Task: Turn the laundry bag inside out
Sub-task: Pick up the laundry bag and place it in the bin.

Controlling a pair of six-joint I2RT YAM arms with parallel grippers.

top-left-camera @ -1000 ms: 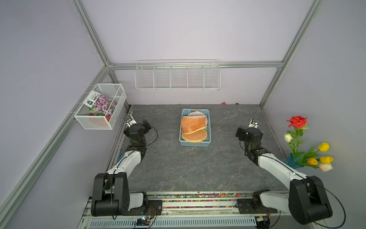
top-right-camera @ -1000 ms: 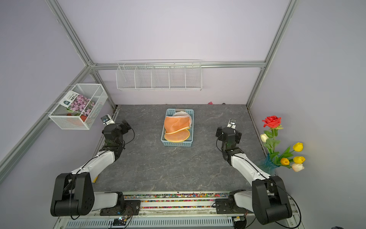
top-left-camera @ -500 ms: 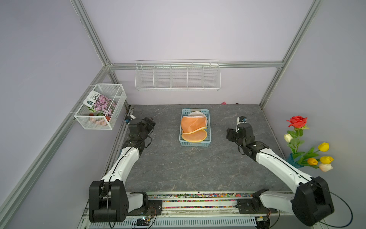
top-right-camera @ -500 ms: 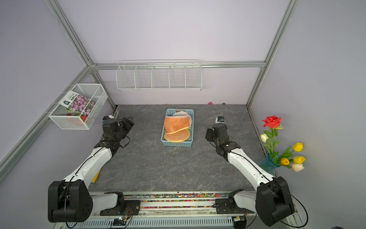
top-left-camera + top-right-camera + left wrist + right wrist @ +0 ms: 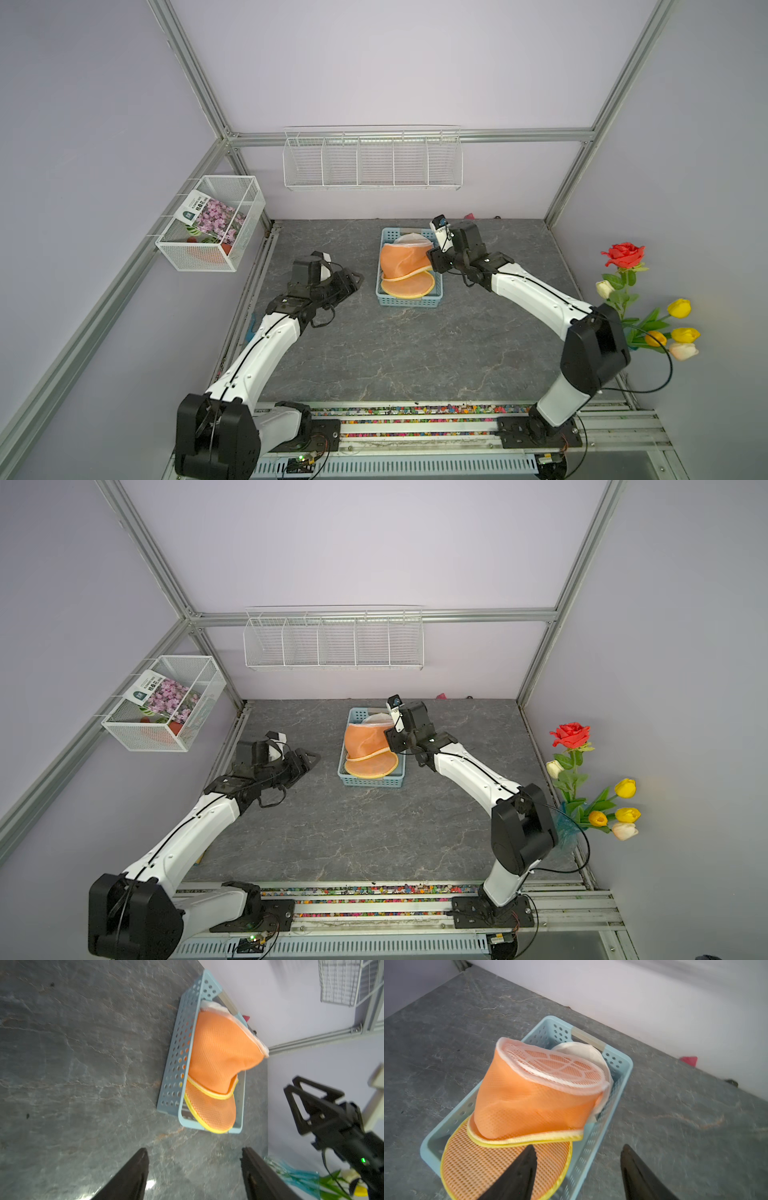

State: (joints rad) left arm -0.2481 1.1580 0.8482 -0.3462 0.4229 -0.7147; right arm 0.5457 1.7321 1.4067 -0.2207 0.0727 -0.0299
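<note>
An orange laundry bag [image 5: 404,258] slumps in a blue basket [image 5: 409,300] on the desk [image 5: 415,353], not yet turned, the right gripper [image 5: 578,1147] poised near its yellow rim and the left gripper [image 5: 195,1150] apart from the basket, both sets of jaws spread and empty. The approach looks to be the step in hand; next comes, likely, a pinch on that rim.

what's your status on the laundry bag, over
Both open and empty: left pincer short of the blue basket, right pincer close over it. Orange laundry bag sits in basket, not yet gripped. Nothing in the way.
</note>
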